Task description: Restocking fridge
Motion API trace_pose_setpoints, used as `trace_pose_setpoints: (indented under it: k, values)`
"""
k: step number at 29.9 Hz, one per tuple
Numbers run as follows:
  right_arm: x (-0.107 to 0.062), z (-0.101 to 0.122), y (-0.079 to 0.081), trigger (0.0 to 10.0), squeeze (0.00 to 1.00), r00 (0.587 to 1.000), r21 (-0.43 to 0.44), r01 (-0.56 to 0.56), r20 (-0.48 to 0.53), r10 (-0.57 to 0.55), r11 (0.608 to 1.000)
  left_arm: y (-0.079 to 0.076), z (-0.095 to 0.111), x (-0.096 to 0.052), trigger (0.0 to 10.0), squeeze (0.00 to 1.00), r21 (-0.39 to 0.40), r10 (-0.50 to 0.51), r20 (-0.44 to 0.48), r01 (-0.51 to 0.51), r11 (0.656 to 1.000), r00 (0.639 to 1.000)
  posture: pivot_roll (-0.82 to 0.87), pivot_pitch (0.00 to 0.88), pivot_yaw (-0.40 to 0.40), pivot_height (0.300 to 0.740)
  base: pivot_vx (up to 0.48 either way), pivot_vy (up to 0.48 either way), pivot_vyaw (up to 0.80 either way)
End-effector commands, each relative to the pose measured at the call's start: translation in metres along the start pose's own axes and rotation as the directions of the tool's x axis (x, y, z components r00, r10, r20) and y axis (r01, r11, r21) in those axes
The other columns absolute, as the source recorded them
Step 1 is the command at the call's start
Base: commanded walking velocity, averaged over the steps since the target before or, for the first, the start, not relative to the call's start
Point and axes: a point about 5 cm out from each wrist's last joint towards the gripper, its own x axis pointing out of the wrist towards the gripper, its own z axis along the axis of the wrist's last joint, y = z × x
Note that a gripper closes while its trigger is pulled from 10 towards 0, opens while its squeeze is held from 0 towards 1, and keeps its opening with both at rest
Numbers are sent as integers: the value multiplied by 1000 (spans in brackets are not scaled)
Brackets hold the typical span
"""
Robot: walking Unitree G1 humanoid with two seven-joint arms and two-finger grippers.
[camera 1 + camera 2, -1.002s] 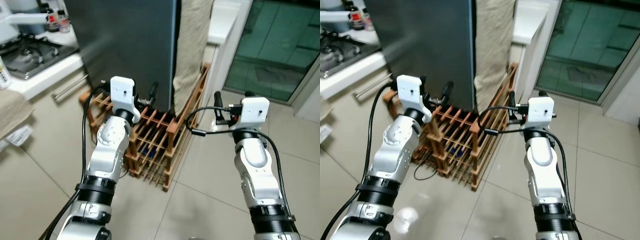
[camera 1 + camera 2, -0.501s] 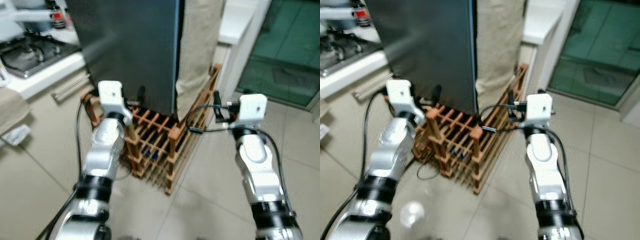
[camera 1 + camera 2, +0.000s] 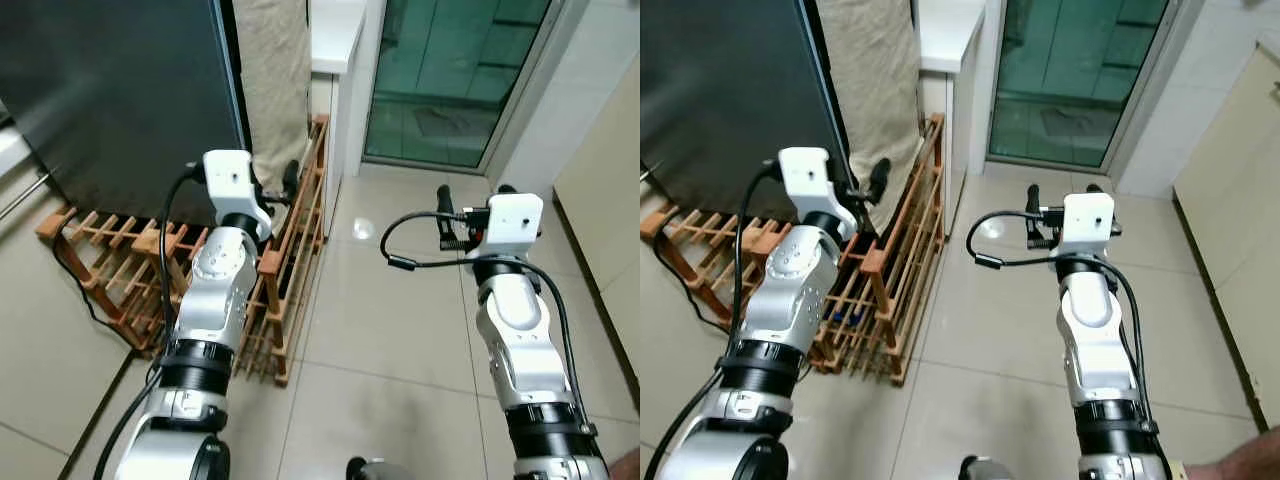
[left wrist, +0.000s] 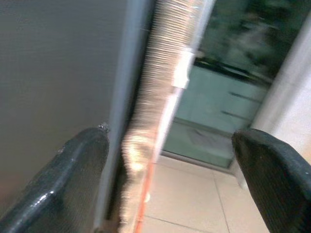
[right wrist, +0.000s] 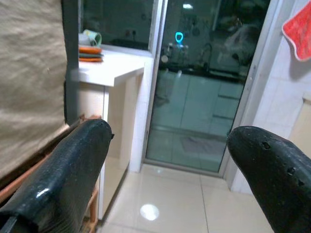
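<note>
the robot looks to be on its way to the fridge (image 3: 110,90), the dark slab standing at its left above a wooden rack (image 3: 150,280); nothing is carried. the left gripper (image 3: 278,188) and right gripper (image 3: 470,200) are both held up, fingers spread wide with nothing between them. next it needs to face the door and find a handle. the right wrist view adds a white counter (image 5: 114,65) with stacked dishes, probably plates, and a glass door (image 5: 204,92)
</note>
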Motion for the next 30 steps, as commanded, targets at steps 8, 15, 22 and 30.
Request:
trace_pose_setpoints:
  k: [8, 15, 22, 30]
  values:
    - [7, 17, -3, 10000, 31, 997, -3, 24, 75, -24, 1000, -33, 23, 13, 10000, 0, 68, -122, 73, 117, 991, 990, -121, 0, 21, 740, 0, 0, 0]
    - [5, 16, -1, 10000, 31, 997, 3, 23, 71, -23, 1000, -64, 28, 34, 10000, 0, 92, -213, 23, 210, 973, 977, -137, 6, 41, 740, 0, 0, 0]
    - [-6, 18, 1, 10000, 27, 997, 15, 21, 74, -22, 1000, -69, 36, 51, 10000, 0, 91, -178, 6, 177, 980, 984, -165, 48, 71, 740, 0, 0, 0]
    - [-29, 21, -16, 10000, 24, 988, 38, 135, 76, -137, 990, -25, 30, 17, 10000, 0, 108, -201, 69, 192, 975, 977, -159, 43, 81, 740, 0, 0, 0]
